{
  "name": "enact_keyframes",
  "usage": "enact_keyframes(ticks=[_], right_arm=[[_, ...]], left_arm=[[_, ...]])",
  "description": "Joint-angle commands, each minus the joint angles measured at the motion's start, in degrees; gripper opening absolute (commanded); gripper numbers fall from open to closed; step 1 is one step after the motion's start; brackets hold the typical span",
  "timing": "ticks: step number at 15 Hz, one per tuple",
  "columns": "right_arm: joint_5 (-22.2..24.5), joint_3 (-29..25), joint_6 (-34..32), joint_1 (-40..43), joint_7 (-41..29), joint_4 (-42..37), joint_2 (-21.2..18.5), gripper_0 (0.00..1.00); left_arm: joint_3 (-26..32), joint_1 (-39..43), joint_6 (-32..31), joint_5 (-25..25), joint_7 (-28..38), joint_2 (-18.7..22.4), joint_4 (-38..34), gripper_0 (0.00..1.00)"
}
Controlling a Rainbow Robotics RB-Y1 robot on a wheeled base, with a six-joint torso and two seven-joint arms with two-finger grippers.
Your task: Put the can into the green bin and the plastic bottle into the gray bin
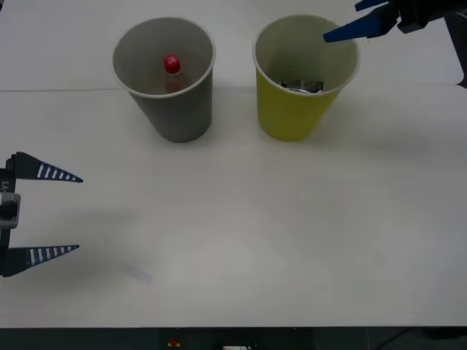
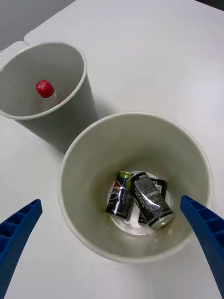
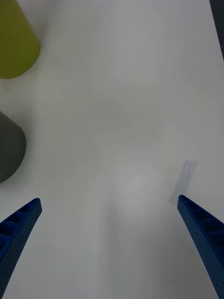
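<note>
A: Entry, front view. Where do the bins stand?

B: The large gray tapered paper-cup-shaped bin (image 1: 166, 80) stands upright on the white counter (image 1: 241, 219), on the robot's left. The large yellow-green tapered bin with a rolled rim (image 1: 300, 80) stands upright beside it on the right, a narrow gap between them, not touching.

A: Contents of the gray bin?

B: The small clear plastic bottle with a round red cap (image 1: 171, 67) stands upright inside it, cap uppermost. The right wrist view confirms it: red cap (image 2: 45, 88) visible, near the bin's inner wall.

A: And the yellow-green one?

B: The small silver metal drink can with a dark label (image 2: 150, 200) lies on its side at the bottom, top end toward the wall. A second dark can with red and green marks (image 2: 120, 195) lies just beside it, touching. From the front they read as a dark, shiny patch deep in the bin.

A: Right gripper?

B: The right gripper (image 2: 112, 243) hovers above the yellow-green bin's mouth, blue ribbed fingers spread wide, holding nothing. In the front view one blue finger (image 1: 355, 28) crosses over the far right part of the rim.

A: Left gripper?

B: The left gripper (image 1: 55, 213) hovers well above the counter at its left edge, well apart from both bins, fingers apart, nothing between them. A faint pale rectangular mark (image 3: 183, 180) lies on the counter near it.
</note>
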Motion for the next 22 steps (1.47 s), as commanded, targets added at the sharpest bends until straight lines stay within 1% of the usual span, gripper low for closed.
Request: enact_keyframes(ticks=[1,4,5,7,9,10,13,16,18,20,22], right_arm=[[-2.12,-8.95,-2.59,8.88,4.03,-6.94,-1.96,1.00],[-9.50,-16.24,-2.95,18.90,12.82,-11.25,-3.89,1.00],[-10.91,-19.05,-3.65,22.51,15.28,-12.83,-4.25,1.00],[-13.19,-26.61,-6.64,30.50,21.08,-16.69,-4.25,1.00],[-15.22,-31.18,-8.83,36.48,26.71,-18.63,-4.25,1.00],[-17.50,-33.38,-9.19,40.26,31.28,-19.07,-4.25,1.00],[-21.90,-36.19,-9.19,48.70,42.53,-19.42,-4.16,1.00],[-24.97,-37.77,-9.19,55.99,52.55,-19.51,-3.89,1.00],[-25.85,-38.83,-9.19,60.03,58.35,-19.60,-3.10,1.00],[-26.03,-39.88,-9.19,63.46,63.36,-19.60,-1.26,1.00],[-26.03,-40.15,-9.19,66.27,67.58,-19.60,-0.38,1.00]], left_arm=[[0.00,0.00,0.00,0.00,0.00,0.00,0.00,1.00],[0.00,0.00,0.00,0.00,0.00,0.00,0.00,1.00],[0.00,0.00,0.00,0.00,0.00,0.00,0.00,1.00],[0.00,0.00,0.00,0.00,0.00,0.00,0.00,1.00],[0.00,0.00,0.00,0.00,0.00,0.00,0.00,1.00],[0.00,0.00,0.00,0.00,0.00,0.00,0.00,1.00],[0.00,0.00,0.00,0.00,0.00,0.00,0.00,1.00],[0.00,0.00,0.00,0.00,0.00,0.00,0.00,1.00],[0.00,0.00,0.00,0.00,0.00,0.00,0.00,1.00],[0.00,0.00,0.00,0.00,0.00,0.00,0.00,1.00],[0.00,0.00,0.00,0.00,0.00,0.00,0.00,1.00]])
